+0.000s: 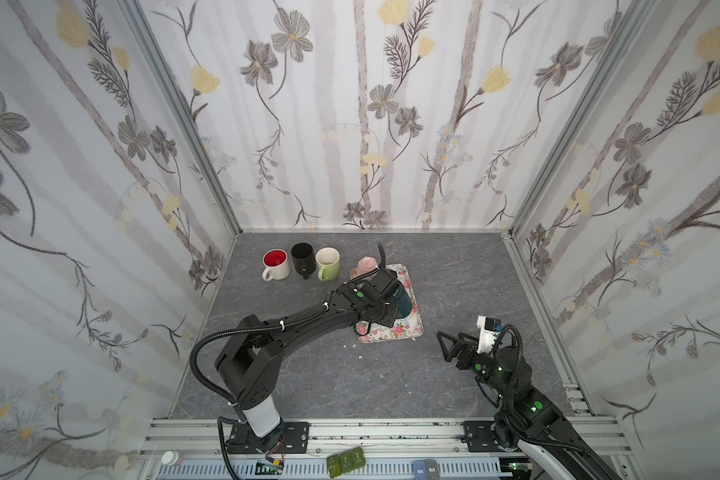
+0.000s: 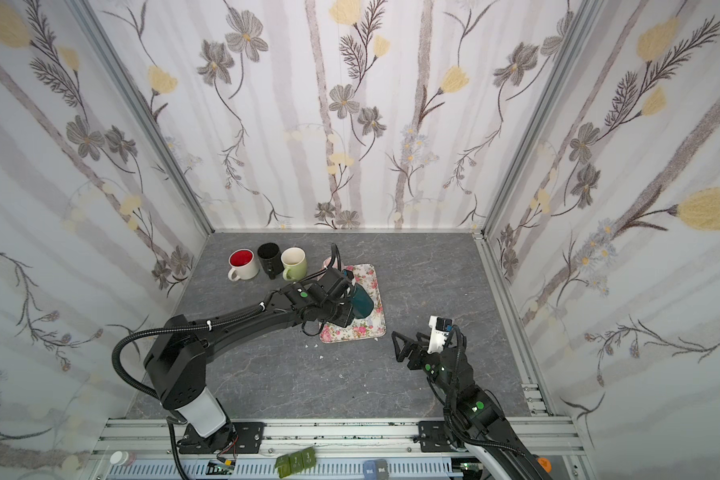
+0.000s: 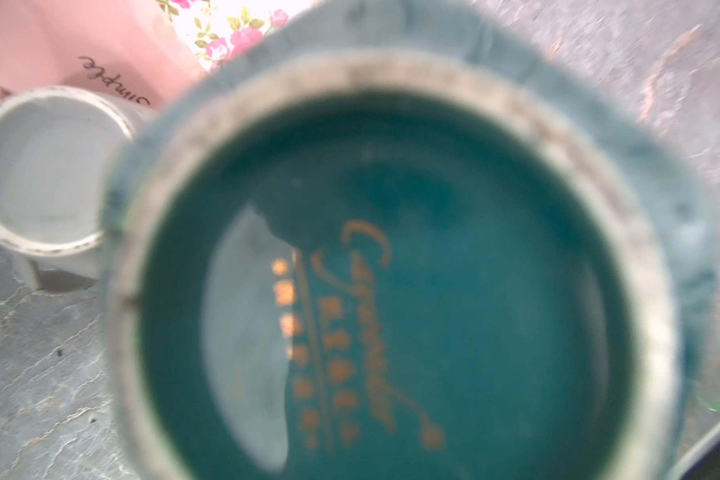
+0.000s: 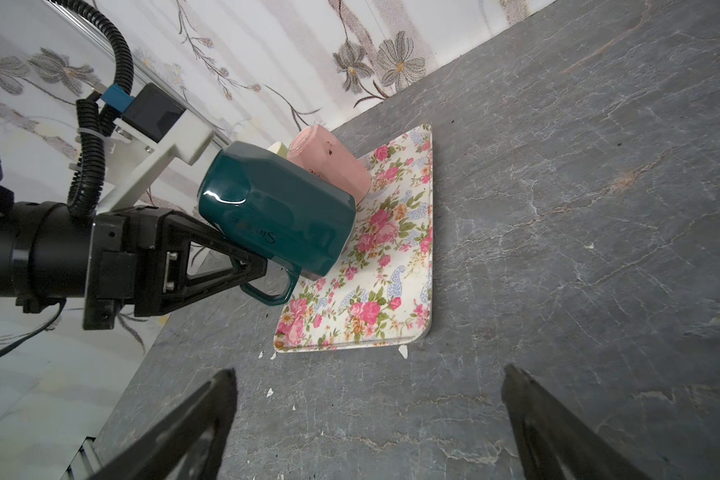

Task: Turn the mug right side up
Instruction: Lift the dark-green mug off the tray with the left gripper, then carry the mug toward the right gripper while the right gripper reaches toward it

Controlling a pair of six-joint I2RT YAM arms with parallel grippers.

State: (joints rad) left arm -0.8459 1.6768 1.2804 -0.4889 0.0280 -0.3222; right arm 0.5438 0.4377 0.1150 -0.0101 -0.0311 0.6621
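Top views show a red mug point(image 1: 275, 264), a black mug point(image 1: 302, 257) and a green mug point(image 1: 328, 262) upright in a row at the far left. Next comes a pink mug point(image 1: 367, 266), base-up at the far corner of the tray point(image 4: 391, 316). The left gripper point(image 4: 260, 266) is clamped on the handle of the teal mug point(image 4: 275, 208). It holds the mug tilted over the tray, mouth toward it. The right gripper point(image 4: 368, 374) hovers well apart over the table point(image 1: 433, 282), jaws wide and empty.
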